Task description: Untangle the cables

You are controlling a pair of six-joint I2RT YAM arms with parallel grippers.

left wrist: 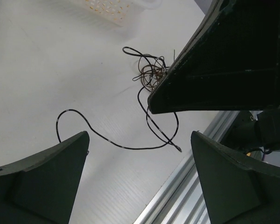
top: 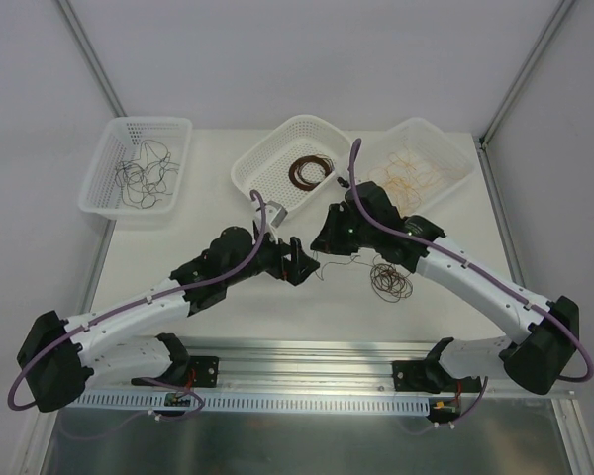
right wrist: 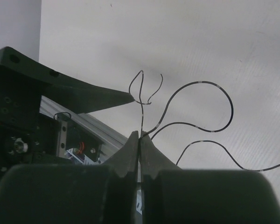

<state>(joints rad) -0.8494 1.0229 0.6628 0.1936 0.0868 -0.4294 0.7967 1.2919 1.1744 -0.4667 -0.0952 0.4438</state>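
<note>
Hard to read first. The right pincer has its jaws pressed flat together. A black cable runs straight down into the seam at the tips, so it is pinched there. How deep it sits is hidden by the fingers. From overhead, that pincer's tips are lost under its own dark body and the strand is barely a hairline. One stretch of the cable runs off the right edge of the right wrist view.

The left pincer is spread wide, with nothing between its fingers. The black cable hangs in the air near the gap, curling from beside the left finger toward the aluminium rail. I cannot tell whether it touches that finger.

In the left wrist view, the right pincer's body blocks the upper right and covers part of the tangle of cables. The tangle is black and brown loops, just beyond the left pincer. Overhead, it lies to the right of both pincers, close under the right arm.

Beyond the pincers stand three white mesh baskets:
- The left basket holds thin dark cables.
- The middle basket holds a dark brown coil.
- The right basket holds tan-orange loops.

A purple cord arches up from the right arm in front of the gap between the middle and right baskets.
</note>
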